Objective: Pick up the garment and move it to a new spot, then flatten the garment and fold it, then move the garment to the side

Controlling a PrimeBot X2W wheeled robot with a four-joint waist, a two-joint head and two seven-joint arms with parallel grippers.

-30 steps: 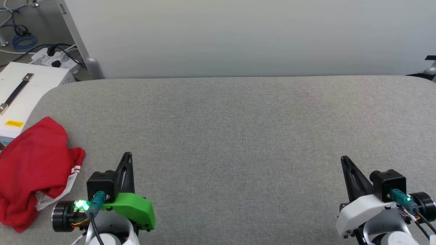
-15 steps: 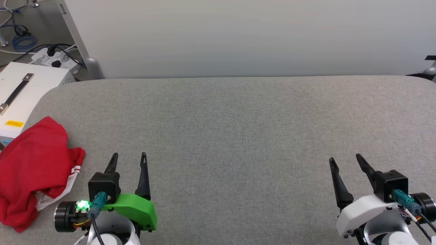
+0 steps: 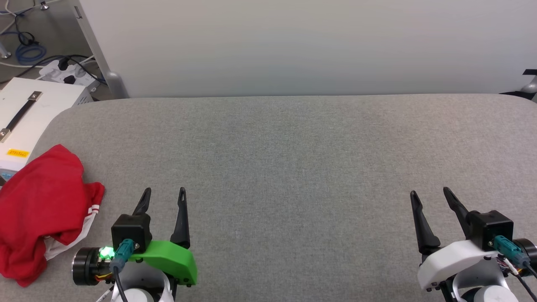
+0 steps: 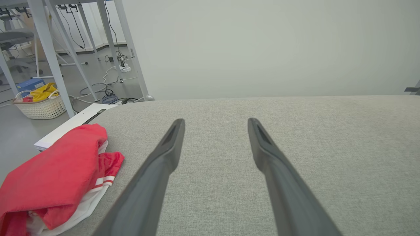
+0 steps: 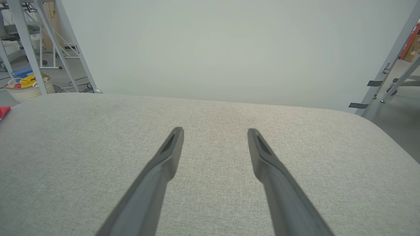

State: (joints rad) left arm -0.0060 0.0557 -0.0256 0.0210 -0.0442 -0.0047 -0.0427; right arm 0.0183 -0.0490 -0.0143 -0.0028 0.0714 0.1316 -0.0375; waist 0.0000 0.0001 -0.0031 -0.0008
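The garment [image 3: 40, 205] lies crumpled at the left edge of the grey padded table [image 3: 293, 159], bright red with a white sleeve and stripe trim showing at its right side. It also appears at the lower left of the left wrist view, garment [image 4: 55, 177]. My left gripper [image 3: 164, 192] stands open just right of the garment, apart from it, nothing between its fingers [image 4: 170, 147]. My right gripper [image 3: 431, 193] is open at the table's lower right, far from the garment, over bare fabric. A red sliver of the garment [image 5: 4, 111] shows at the right wrist view's left edge.
A white box with a black handle [image 3: 25, 113] sits beyond the table's left edge, with cables and a power strip [image 3: 63, 71] on the floor. A pale wall panel [image 3: 293, 46] backs the table. A basket [image 4: 41, 103] stands among the table legs.
Both grippers went from shut to open over the last second. The left one has since shifted slightly right. The garment has not moved.
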